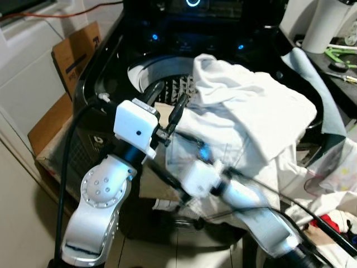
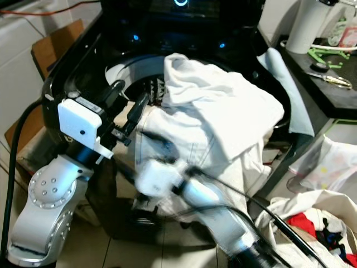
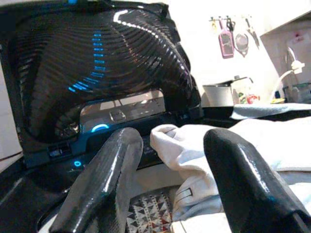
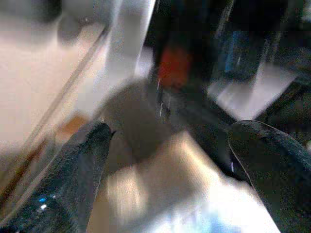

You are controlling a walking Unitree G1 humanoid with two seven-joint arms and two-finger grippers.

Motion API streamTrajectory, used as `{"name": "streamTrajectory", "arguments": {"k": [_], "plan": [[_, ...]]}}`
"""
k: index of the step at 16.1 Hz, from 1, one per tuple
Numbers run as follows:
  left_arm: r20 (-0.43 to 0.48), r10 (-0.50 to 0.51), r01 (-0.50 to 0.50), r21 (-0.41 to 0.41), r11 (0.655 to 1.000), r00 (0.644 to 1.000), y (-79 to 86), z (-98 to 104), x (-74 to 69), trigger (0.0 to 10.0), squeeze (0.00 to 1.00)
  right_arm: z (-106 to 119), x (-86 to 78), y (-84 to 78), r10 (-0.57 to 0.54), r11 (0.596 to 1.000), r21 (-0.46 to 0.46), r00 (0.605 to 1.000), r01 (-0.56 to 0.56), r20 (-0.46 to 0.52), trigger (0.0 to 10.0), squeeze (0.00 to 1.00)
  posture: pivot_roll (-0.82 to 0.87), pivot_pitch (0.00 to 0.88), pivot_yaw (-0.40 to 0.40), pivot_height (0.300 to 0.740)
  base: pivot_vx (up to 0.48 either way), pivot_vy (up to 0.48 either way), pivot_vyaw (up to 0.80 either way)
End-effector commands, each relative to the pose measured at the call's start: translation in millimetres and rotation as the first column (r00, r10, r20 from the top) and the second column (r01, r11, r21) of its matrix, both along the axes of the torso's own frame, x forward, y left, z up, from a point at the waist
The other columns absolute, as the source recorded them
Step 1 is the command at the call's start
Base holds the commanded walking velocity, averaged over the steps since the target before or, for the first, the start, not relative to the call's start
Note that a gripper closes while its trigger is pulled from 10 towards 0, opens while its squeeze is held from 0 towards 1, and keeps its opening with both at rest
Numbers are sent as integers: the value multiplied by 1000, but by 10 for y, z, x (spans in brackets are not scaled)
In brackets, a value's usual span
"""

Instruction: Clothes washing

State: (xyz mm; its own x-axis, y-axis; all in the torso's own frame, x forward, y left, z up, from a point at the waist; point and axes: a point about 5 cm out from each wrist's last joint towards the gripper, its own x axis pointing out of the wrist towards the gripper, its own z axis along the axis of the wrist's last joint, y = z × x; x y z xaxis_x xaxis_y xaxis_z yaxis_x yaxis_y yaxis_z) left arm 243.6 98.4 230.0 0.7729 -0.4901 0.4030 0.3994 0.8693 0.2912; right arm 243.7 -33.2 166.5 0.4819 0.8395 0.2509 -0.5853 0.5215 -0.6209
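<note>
Black top-loading washing machine (image 1: pixel 106 72) with lid raised and blue lights glowing on the rear panel. Heaped over the drum opening and spilling down the machine's front: a big bundle of white clothes (image 1: pixel 251 111), part on the rim, part hanging outside. Down in the drum, beside the bundle, the metal drum wall embossed with small triangles. Left gripper (image 1: pixel 166 107) poised over the near-left rim of the machine, its two black fingers (image 3: pixel 104 179) spread apart with nothing between them, pointing toward the drum and the edge of the white bundle; not touching the fabric as far as can be seen. Right gripper (image 4: pixel 165 165) low at the front of the machine, in front of the hanging white clothes, blurred in both head views; fingers wide apart in the wrist view, nothing gripped, blurred pale fabric just ahead of them. Black cable running along the right arm. To the right of the machine, a dark worktop (image 1: pixel 334 84) carrying a white cylinder (image 1: pixel 329 22), a green item and scissors; a grey-blue cloth (image 1: pixel 312 72) draped between the machine and the worktop. Lower right of the machine, a pile of laundry (image 2: pixel 312 223) with red and white pieces. Left of the machine, brown cardboard (image 1: pixel 75 50) leaning against the wall.
</note>
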Motion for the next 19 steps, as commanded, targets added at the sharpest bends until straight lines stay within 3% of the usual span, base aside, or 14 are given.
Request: {"name": "streamTrajectory", "arguments": {"k": [1, 3, 4, 6, 10, 11, 12, 13, 14, 15, 16, 17, 18, 19], "plan": [[-1, 7, -7, 13, 1000, 1000, -11, -16, 20, 10000, 0, -48, 42, -39, -6, 1000, 6, 997, 7, -77, 10000, 0, 83, 0, 3, 740, 0, 0, 0], [2, 0, 0, 11, 1000, 1000, -42, -16, 38, 10000, 0, -399, 154, -29, -28, 999, 16, 941, 35, -337, 10000, 0, 77, 0, 9, 740, 0, 0, 0], [3, -1, 1, 12, 1000, 1000, -45, -16, 40, 10000, 0, -487, 167, -33, -35, 999, 9, 922, 42, -386, 10000, 0, 77, 0, 9, 740, 0, 0, 0], [9, 1, -1, 10, 1000, 1000, -47, -10, 53, 10000, 0, -750, 184, 19, -27, 999, 5, 830, 36, -558, 10000, 0, 81, 0, 10, 740, 0, 0, 0], [16, 1, -1, 10, 1000, 1000, -70, -4, 60, 10000, 0, -810, 234, 172, 22, 1000, 2, 799, -26, -601, 10000, 0, 91, 0, 6, 740, 0, 0, 0], [16, 2, -2, 9, 1000, 1000, -74, -3, 63, 10000, 0, -847, 251, 181, 36, 999, 16, 760, -33, -649, 10000, 0, 91, 0, 4, 740, 0, 0, 0], [17, 3, -3, 7, 1000, 1000, -77, -3, 66, 10000, 0, -890, 293, 167, 40, 999, 50, 695, -6, -718, 10000, 0, 91, 0, 2, 740, 0, 0, 0], [18, 4, -4, 6, 1000, 1000, -79, -1, 68, 10000, 0, -881, 341, 146, 39, 998, 68, 684, 16, -729, 10000, 0, 92, 0, 0, 740, 0, 0, 0], [19, 5, -5, 6, 1000, 1000, -81, 0, 68, 10000, 0, -853, 367, 133, 27, 998, 60, 706, 23, -708, 10000, 0, 94, 0, -3, 740, 0, 0, 0], [21, 7, -7, 5, 1000, 1000, -82, 2, 67, 10000, 0, -734, 441, 108, -8, 997, 54, 777, 55, -630, 10000, 0, 94, 0, -4, 740, 0, 0, 0], [22, 11, -11, 4, 1000, 1000, -80, 1, 65, 10000, 0, -529, 511, 76, -82, 996, 2, 894, 92, -440, 10000, 0, 94, 0, -5, 740, 0, 0, 0], [22, 16, -16, 2, 1000, 1000, -78, -2, 66, 10000, 0, -277, 526, 69, -130, 991, -66, 979, 120, -157, 10000, 0, 92, 0, -4, 740, 0, 0, 0], [22, 18, -18, 1, 1000, 1000, -77, -3, 67, 10000, 0, -142, 501, 87, -118, 989, -87, 993, 115, -25, 10000, 0, 90, 0, -2, 740, 0, 0, 0], [22, 19, -19, 0, 1000, 1000, -77, -4, 72, 10000, 0, -67, 457, 132, -76, 995, -71, 997, 75, -16, 10000, 0, 85, 0, 1, 740, 0, 0, 0]]}}
